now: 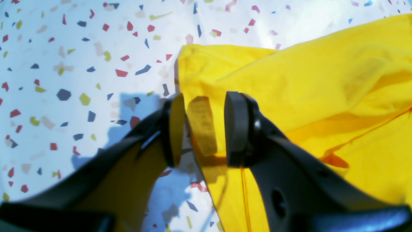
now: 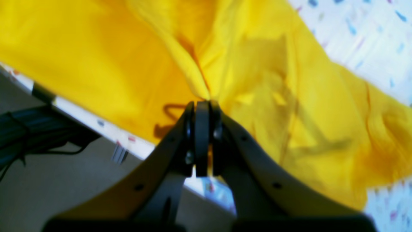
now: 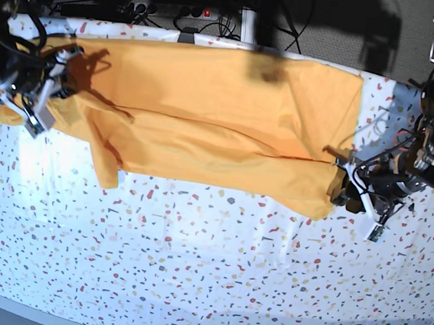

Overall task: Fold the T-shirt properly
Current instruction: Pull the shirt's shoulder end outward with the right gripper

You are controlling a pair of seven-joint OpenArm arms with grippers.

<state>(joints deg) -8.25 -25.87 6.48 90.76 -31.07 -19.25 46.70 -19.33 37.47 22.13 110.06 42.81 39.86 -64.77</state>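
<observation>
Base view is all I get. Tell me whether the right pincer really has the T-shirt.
Observer: Yes. The right wrist view shows the right pincer shut on a pinched ridge of the T-shirt.
Operator: Now report the left pincer.
Observer: The left pincer stands open, above the shirt's edge. Cloth lies below the pads, unclamped.
Operator: Say what lies below the right one.
Observer: The table edge, with the shirt reaching almost to it and bare floor beyond.
</observation>
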